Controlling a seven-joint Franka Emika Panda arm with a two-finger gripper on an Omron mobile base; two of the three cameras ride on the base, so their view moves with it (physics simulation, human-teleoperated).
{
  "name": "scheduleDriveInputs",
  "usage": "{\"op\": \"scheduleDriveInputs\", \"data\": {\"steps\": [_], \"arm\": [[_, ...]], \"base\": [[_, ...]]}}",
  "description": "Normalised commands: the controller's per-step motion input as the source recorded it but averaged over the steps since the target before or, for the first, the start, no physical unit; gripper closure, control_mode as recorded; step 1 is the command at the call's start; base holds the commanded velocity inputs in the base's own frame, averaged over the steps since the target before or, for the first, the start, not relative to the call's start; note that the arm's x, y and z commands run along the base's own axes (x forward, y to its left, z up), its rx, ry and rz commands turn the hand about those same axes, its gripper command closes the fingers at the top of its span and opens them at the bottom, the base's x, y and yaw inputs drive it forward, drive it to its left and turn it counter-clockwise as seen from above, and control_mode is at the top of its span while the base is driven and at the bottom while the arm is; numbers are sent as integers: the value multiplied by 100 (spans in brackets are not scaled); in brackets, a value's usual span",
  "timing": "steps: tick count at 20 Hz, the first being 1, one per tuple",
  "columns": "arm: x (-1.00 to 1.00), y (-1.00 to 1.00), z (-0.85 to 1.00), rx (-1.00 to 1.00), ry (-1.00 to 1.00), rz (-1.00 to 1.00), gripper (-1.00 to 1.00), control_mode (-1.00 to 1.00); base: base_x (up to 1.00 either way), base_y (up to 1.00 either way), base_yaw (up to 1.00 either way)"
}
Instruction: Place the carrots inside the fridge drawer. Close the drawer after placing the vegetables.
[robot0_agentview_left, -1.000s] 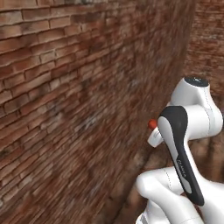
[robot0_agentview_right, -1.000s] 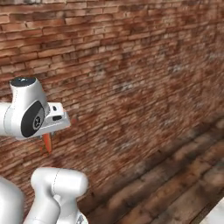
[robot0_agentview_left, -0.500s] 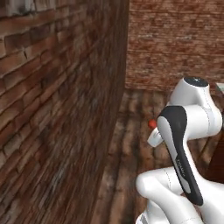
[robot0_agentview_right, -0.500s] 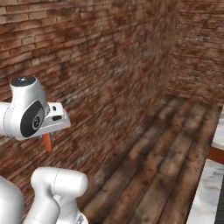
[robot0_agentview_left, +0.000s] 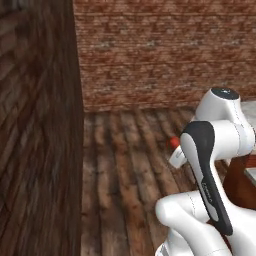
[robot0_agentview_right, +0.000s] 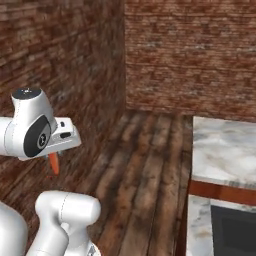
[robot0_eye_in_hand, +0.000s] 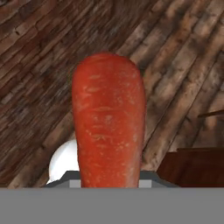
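I have the carrot (robot0_eye_in_hand: 108, 122) pinched narrow in my gripper (robot0_agentview_right: 54, 159) — in the hand view it rises from the bottom centre and reaches to the upper middle of the frame, orange-red, blunt end up. My fingertips themselves are hidden behind it there. In the right base view the carrot (robot0_agentview_right: 53, 163) hangs at left centre, pointed end down, just under the white hand. In the left base view only a bit of carrot (robot0_agentview_left: 173, 143) peeks out at right centre, beside the dark forearm panel.

Below everything is a wooden plank floor (robot0_agentview_right: 145, 175), running from the middle to the bottom of both base views. Brick wall (robot0_agentview_left: 160, 50) across the top of the left base view, with a darker brick wall (robot0_agentview_left: 35, 125) down its left side. In the right base view a marble counter (robot0_agentview_right: 225, 150) sits at the right edge, well apart from the carrot, with a dark opening (robot0_agentview_right: 232, 232) at lower right — cannot tell what it is.
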Motion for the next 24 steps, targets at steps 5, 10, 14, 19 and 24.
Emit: {"op": "scheduleDriveInputs", "data": {"steps": [5, 10, 14, 19, 24], "arm": [[0, 0, 0, 0, 0, 0, 100, 100], [0, 0, 0, 0, 0, 0, 100, 100], [0, 0, 0, 0, 0, 0, 100, 100], [0, 0, 0, 0, 0, 0, 100, 100], [0, 0, 0, 0, 0, 0, 100, 100]], "base": [[100, 0, -46], [100, 2, -42], [100, 8, -43], [100, 17, -44], [100, 41, -45]]}}
